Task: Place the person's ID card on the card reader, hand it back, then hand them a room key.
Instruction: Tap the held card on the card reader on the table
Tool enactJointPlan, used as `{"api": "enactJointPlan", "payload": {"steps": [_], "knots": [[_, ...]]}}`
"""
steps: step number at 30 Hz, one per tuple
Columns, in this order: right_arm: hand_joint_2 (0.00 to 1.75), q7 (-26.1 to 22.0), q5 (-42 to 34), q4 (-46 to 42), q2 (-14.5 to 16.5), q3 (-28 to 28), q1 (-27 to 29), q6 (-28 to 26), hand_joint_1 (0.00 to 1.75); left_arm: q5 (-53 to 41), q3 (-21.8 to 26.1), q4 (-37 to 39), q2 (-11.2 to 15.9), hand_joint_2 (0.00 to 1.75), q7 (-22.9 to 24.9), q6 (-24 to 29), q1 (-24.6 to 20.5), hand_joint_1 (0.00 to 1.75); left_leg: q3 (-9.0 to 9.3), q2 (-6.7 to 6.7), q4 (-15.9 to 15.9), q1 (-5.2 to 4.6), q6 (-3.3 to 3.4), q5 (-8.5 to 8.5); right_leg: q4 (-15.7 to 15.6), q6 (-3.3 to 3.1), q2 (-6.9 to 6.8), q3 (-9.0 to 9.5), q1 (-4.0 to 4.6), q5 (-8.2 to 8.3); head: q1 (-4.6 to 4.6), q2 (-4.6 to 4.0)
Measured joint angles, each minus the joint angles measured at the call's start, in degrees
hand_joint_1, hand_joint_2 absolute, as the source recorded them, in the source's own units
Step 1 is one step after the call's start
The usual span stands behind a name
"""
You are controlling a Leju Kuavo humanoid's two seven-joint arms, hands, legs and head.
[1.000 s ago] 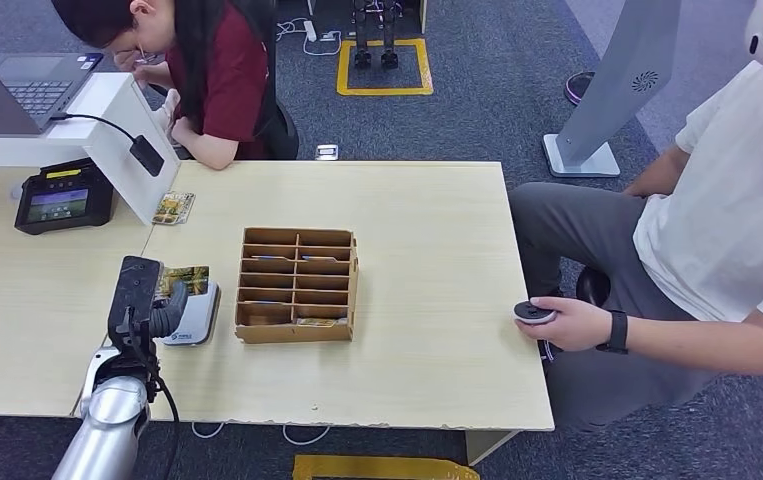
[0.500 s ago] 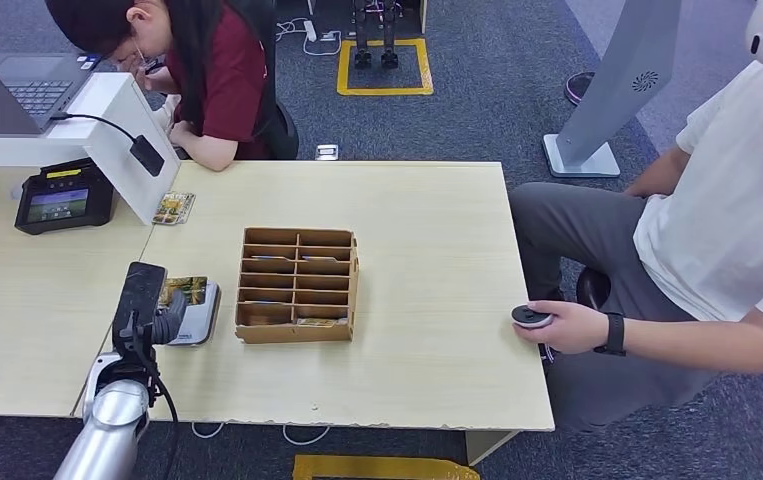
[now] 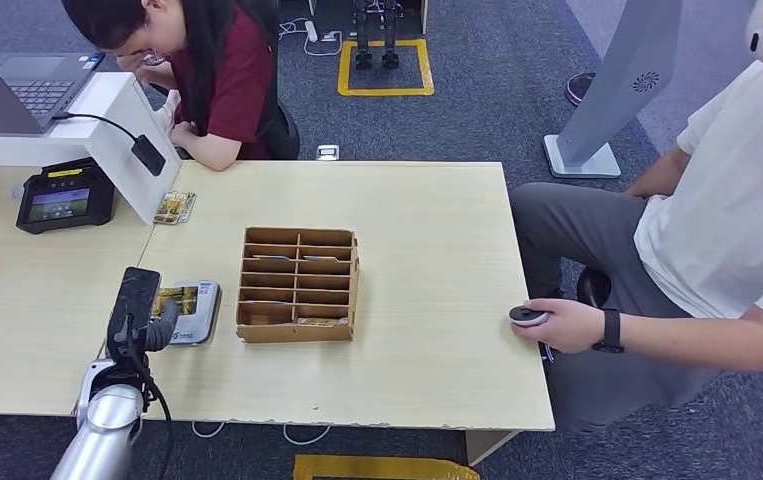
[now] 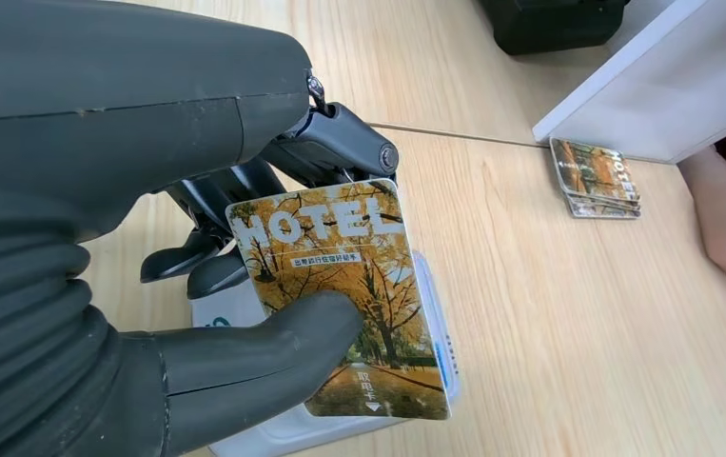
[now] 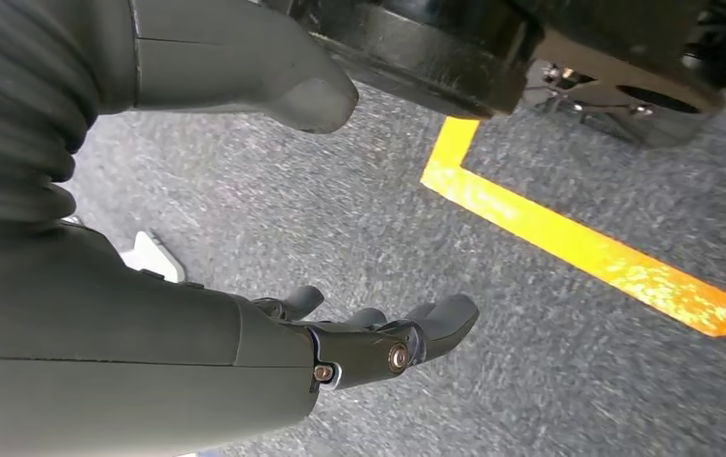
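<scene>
While the head view half-hides it, the left wrist view shows the left hand (image 4: 197,286) pinching the card (image 4: 344,295) over the card reader (image 3: 195,310), possibly touching; right hand (image 5: 359,347) hangs empty, fingers apart.

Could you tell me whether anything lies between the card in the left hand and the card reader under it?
Nothing visible does. The left hand pinches the yellow autumn-print HOTEL card directly over the white card reader, with no object between them.
</scene>
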Motion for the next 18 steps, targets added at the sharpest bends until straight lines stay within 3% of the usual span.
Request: {"api": "enactJointPlan", "payload": {"steps": [18], "knots": [[1.75,0.33,-3.84,-1.7,-2.98,5.93,-1.12,-3.17,0.0,-2.96,0.0,1.33,1.44,1.75,2.92,-2.67,-0.65,1.75,0.01,0.01,0.03,0.0,0.0,0.0,0.0,0.02,0.01,0.0,0.0,0.02,0.01,-0.01]]}}
